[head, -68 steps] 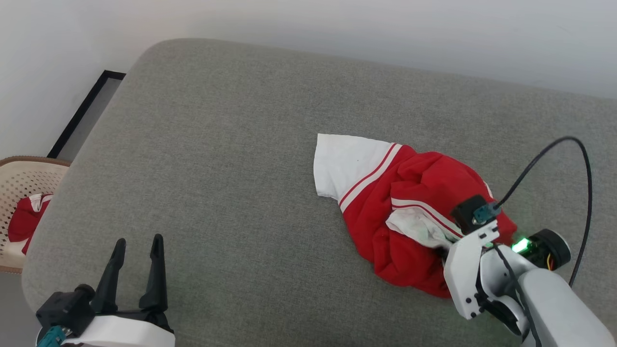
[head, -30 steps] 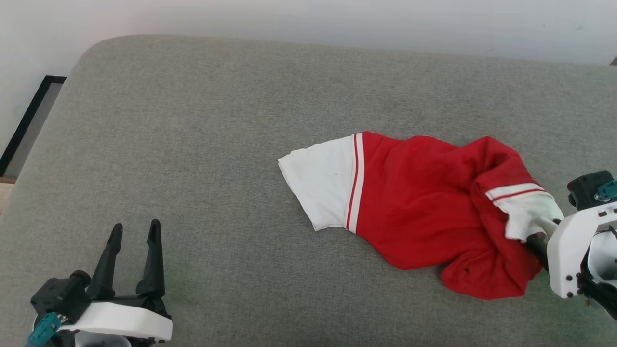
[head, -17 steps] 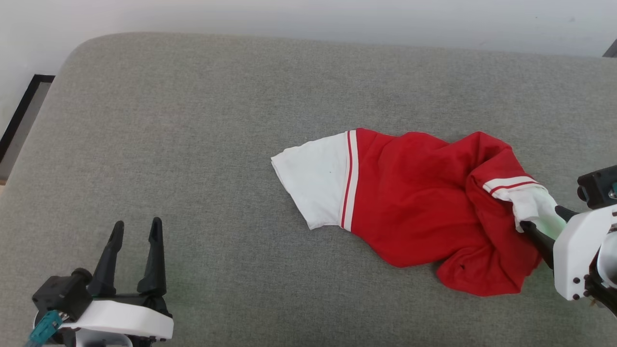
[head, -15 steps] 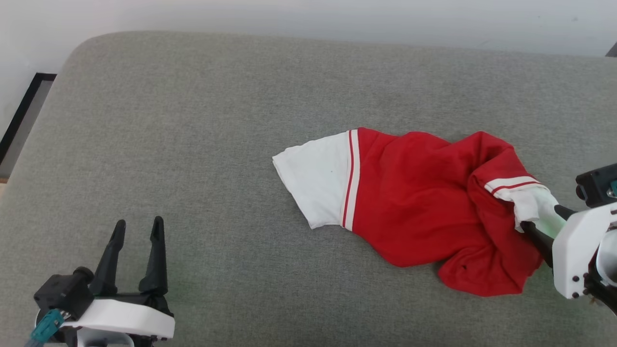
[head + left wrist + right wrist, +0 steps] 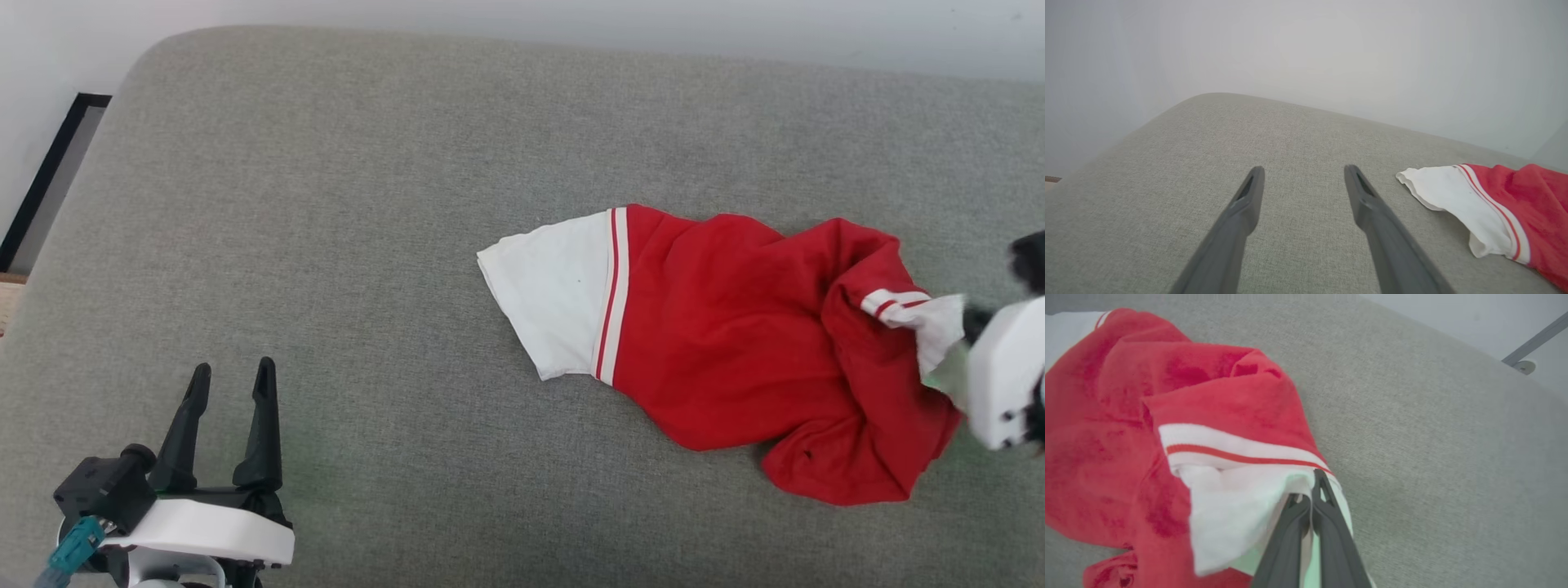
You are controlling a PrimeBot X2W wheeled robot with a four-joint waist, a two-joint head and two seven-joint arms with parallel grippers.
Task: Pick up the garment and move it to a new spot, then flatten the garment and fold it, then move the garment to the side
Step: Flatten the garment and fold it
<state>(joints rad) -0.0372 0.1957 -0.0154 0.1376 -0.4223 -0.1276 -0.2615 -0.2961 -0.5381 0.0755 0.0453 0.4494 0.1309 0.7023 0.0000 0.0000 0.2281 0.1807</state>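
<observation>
The garment (image 5: 735, 327), red with white sleeves and striped trim, lies crumpled and stretched sideways on the grey cushion (image 5: 326, 204). One white sleeve points left, and the other is bunched at the right end. My right gripper (image 5: 1310, 486) is shut on that bunched white sleeve (image 5: 1229, 506), with the fabric pinched between the fingertips. In the head view the right gripper (image 5: 967, 327) is blurred at the right edge. My left gripper (image 5: 233, 371) stands open and holds nothing at the lower left, well clear of the garment (image 5: 1515, 204). Its fingers (image 5: 1249, 204) hover over bare cushion.
The cushion's rounded left edge drops off near a black-framed panel (image 5: 49, 180) by the wall. A pale wall runs behind the cushion. A metal bar with a round foot (image 5: 1525, 355) stands beyond the cushion's far side in the right wrist view.
My right gripper's fingers, open around the bunched white sleeve half a second ago, have closed on it. The head camera has shifted slightly. The left gripper stays as it was.
</observation>
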